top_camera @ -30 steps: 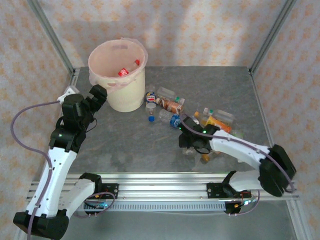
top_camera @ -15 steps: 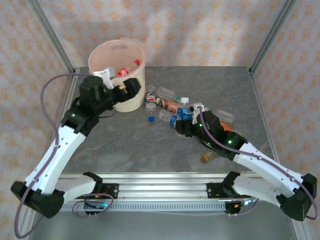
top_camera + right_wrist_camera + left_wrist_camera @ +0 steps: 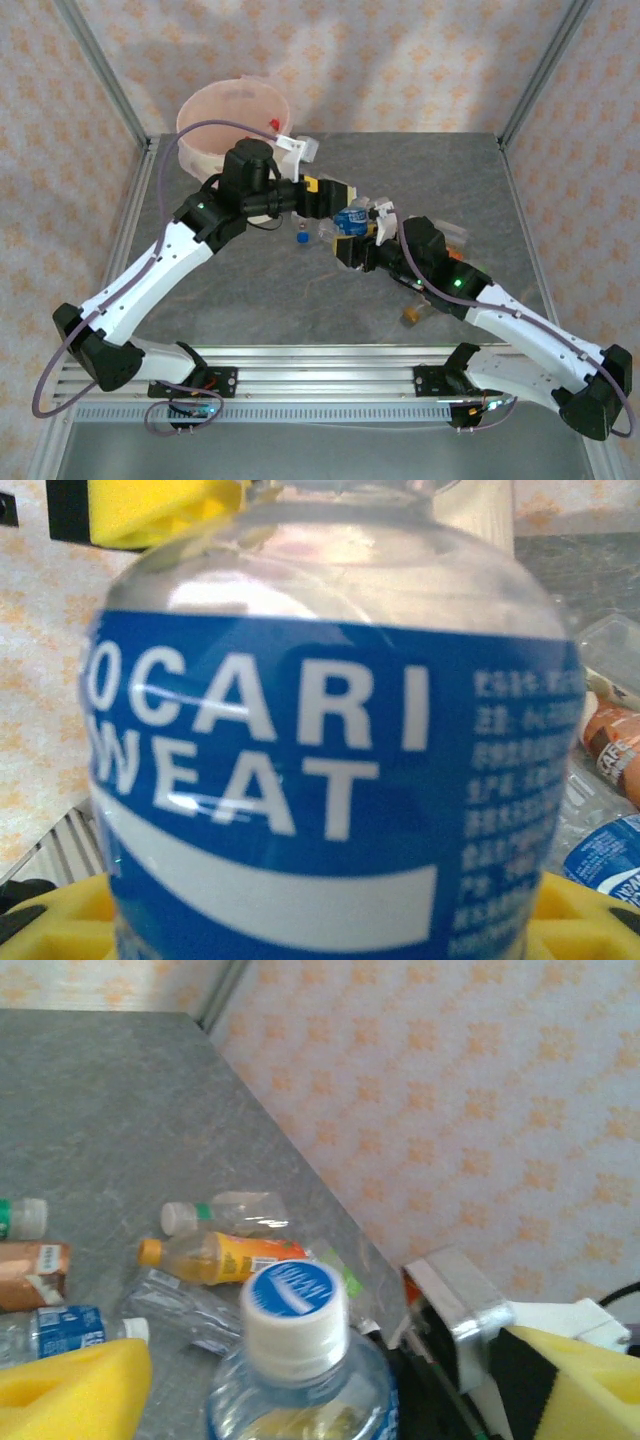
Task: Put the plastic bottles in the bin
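handover step, as i read it: my right gripper [image 3: 358,243] is clamped on the blue-labelled bottle [image 3: 350,220], held upright just right of the bin [image 3: 183,135]. my left gripper [image 3: 338,198] straddles its neck, jaws apart, not touching. next i'd close left, release right, then swing over the bin. the bottle is clear plastic, with a white cap [image 3: 295,1305] and a crisp label.

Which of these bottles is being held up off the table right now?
The blue-labelled Pocari Sweat bottle, gripped upright in the right gripper; the loose bottles rest on the table.
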Available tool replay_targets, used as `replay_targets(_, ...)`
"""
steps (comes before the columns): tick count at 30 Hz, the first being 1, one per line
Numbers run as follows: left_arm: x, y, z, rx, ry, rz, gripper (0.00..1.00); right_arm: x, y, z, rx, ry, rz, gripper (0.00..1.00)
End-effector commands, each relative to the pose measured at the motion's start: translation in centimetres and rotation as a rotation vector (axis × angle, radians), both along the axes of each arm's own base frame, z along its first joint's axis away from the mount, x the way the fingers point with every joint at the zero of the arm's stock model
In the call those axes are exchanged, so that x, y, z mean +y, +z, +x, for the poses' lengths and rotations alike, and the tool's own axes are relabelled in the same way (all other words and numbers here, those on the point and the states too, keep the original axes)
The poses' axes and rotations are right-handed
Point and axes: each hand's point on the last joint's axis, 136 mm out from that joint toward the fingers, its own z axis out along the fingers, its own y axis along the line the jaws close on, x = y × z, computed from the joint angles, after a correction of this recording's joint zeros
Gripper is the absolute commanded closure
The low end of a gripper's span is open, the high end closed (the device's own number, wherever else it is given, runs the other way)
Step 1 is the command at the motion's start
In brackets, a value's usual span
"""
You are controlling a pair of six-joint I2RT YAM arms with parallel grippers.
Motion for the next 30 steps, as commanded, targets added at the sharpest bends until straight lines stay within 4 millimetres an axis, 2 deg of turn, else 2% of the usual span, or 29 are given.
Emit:
replay_targets(1, -0.8, 1.5, -1.2, -0.062, -0.075, 0.0, 0.13, 1.1, 2.6, -0.4, -0.061, 0.056, 0.064, 0.57)
replay_targets(8, -0.9, 0.5, -0.1, -0.04, -0.035, 0.027, 0.23, 1.4, 3.5, -0.7, -0.069, 0.078, 0.085, 0.57)
replay_targets(15, -1.1, 0.4, 0.0, -0.029, -0.038, 0.02, 0.39, 1.7, 4.1, -0.8, -0.076, 0.096, 0.106, 0.57)
replay_targets(18, -1.2, 0.3, -0.2, -0.019, -0.051, 0.015, 0.47, 1.9, 4.3, -0.7, -0.079, 0.095, 0.108, 0.57)
replay_targets(20, -1.3, 0.3, -0.2, -0.015, -0.053, 0.018, 0.57, 2.0, 4.4, -0.6, -0.08, 0.095, 0.107, 0.57)
replay_targets(27, -1.1, -0.3, -0.2, -0.004, -0.05, 0.032, 0.61, 2.2, 4.7, -0.4, -0.085, 0.1, 0.111, 0.58)
replay_targets(30, -1.2, -0.4, -0.1, -0.004, -0.047, 0.034, 0.73, 2.2, 4.7, -0.3, -0.085, 0.096, 0.108, 0.58)
